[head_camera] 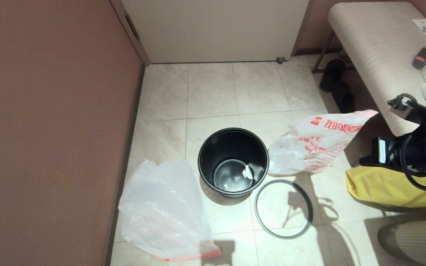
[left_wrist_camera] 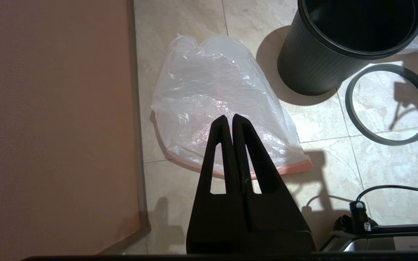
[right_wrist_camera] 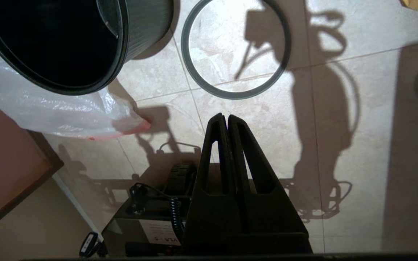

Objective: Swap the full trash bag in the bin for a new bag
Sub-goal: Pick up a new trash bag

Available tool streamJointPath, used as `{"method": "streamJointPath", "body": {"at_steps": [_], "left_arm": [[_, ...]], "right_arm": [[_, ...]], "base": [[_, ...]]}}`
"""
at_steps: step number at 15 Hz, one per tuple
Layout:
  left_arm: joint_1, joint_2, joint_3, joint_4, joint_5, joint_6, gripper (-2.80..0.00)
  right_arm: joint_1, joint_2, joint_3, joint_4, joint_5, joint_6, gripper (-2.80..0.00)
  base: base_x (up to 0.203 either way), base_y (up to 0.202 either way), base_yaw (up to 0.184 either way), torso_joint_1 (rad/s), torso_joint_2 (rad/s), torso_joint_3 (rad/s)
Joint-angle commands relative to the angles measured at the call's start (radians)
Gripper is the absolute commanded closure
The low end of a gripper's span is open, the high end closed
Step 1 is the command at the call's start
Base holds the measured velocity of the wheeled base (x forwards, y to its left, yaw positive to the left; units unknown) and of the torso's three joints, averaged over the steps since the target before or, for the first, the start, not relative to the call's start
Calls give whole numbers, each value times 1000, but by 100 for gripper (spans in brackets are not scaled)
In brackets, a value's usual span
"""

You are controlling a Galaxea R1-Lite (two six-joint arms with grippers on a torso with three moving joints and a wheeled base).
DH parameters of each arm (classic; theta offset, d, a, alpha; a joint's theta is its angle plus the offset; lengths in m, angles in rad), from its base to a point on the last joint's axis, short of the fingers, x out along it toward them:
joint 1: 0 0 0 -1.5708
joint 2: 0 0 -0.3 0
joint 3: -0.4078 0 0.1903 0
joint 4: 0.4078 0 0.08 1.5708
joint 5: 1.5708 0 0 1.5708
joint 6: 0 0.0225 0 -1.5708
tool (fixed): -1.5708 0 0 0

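Observation:
The black bin (head_camera: 233, 162) stands upright on the tiled floor, with no bag in it and a white scrap on its bottom. Its grey hoop (head_camera: 256, 207) lies flat on the tiles at its front right. The full trash bag (head_camera: 314, 142), white with red print, lies right of the bin. The new bag (head_camera: 161, 210), crinkled with a pink edge, lies left of the bin by the wall. My left gripper (left_wrist_camera: 229, 116) hangs shut and holding nothing above the new bag (left_wrist_camera: 212, 87). My right gripper (right_wrist_camera: 224, 116) is shut and holds nothing, above bare tiles near the hoop (right_wrist_camera: 185, 54).
A yellow fabric bag (head_camera: 390, 184) lies on the floor at the right under my right arm (head_camera: 420, 147). A padded bench (head_camera: 379, 55) stands at the back right with dark shoes (head_camera: 337, 85) under it. A brown wall (head_camera: 50, 129) runs along the left, with a door (head_camera: 216, 29) behind.

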Motion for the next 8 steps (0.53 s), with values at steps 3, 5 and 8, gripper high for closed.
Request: {"method": "streamJointPath", "body": {"at_steps": [3, 5, 8], "left_arm": [[0, 1, 0, 1, 0, 1, 0], [0, 1, 0, 1, 0, 1, 0], [0, 1, 0, 1, 0, 1, 0]], "right_arm": [[0, -16, 38, 14, 51, 3, 0], [2, -57, 123, 12, 56, 3, 0], [2, -136, 252, 5, 62, 5, 0]], "base": [[0, 0, 0, 0, 0, 0], [0, 0, 0, 0, 0, 0], [0, 0, 0, 0, 0, 0]]}}
